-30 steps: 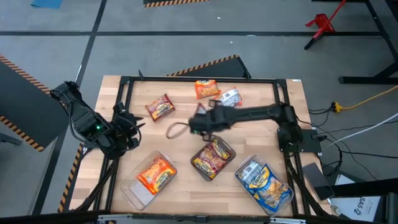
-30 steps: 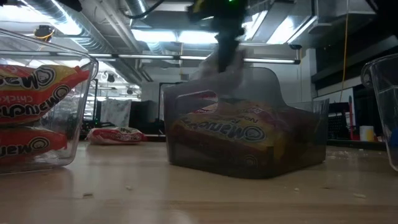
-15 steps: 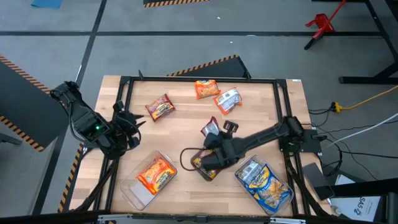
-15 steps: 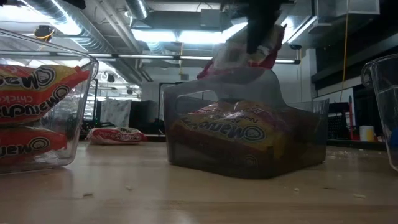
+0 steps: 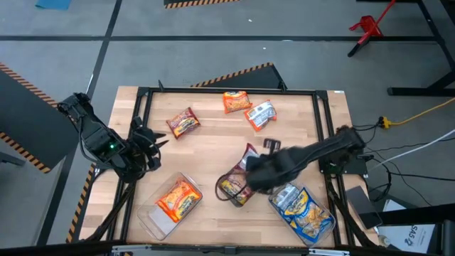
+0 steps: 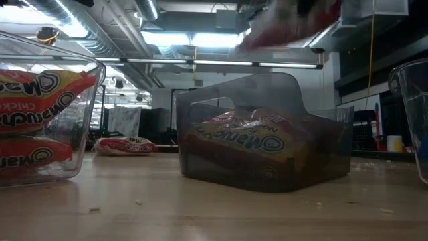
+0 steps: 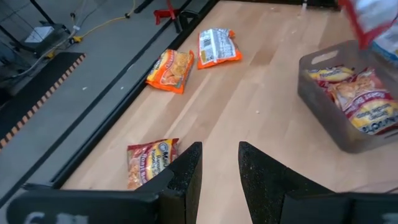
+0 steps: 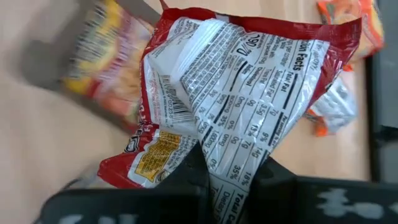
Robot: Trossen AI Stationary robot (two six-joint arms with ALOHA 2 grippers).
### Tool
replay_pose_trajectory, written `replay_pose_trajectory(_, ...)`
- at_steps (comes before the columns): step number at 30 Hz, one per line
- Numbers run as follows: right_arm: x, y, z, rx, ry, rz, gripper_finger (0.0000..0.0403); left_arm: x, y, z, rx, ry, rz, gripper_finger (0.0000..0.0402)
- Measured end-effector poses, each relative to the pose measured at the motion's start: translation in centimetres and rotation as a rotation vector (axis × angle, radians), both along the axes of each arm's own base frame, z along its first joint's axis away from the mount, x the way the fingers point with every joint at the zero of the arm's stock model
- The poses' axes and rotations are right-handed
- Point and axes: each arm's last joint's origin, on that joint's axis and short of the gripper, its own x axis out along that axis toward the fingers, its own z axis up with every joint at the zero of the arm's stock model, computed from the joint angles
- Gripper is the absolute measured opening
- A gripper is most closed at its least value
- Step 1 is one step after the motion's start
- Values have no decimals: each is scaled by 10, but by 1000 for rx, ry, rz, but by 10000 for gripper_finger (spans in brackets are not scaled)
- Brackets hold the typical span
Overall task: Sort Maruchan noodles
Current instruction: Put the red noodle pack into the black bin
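The right claw (image 8: 227,171) is pinching a red packet (image 8: 242,87) by its edge, holding it high above the grey tray (image 5: 238,186), likely for dropping among matching red packets. The left claw (image 7: 219,171), spread, is waiting well left of the tray.

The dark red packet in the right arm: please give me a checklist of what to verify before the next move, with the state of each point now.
1. Right gripper shut on the dark red packet: ok.
2. Packet above the middle tray: ok, it hangs over the far edge in the high view.
3. Middle tray holds the same dark red kind: ok.
4. Room left in that tray: cannot tell.
5. Left gripper out of the way: ok, at the table's left edge, fingers apart, holding nothing.
6. Loose packets to sort: not ok, three on the table, a dark red one and two orange.
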Motion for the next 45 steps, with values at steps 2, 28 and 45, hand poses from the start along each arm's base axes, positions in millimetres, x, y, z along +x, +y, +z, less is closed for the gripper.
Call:
replay_pose_trajectory(2, -15, -10, 29, 68, -80, -19, 21, 1, -1, 0, -7, -8, 0, 98)
replay_pose_trajectory(28, -32, -12, 54, -846, -3, 566, 21, 1, 1, 2, 13, -88, 53, 98)
replay_pose_trajectory(45, -39, 67, -44, -1204, -21, 643, 21, 2, 2, 5, 83, -165, 87, 98)
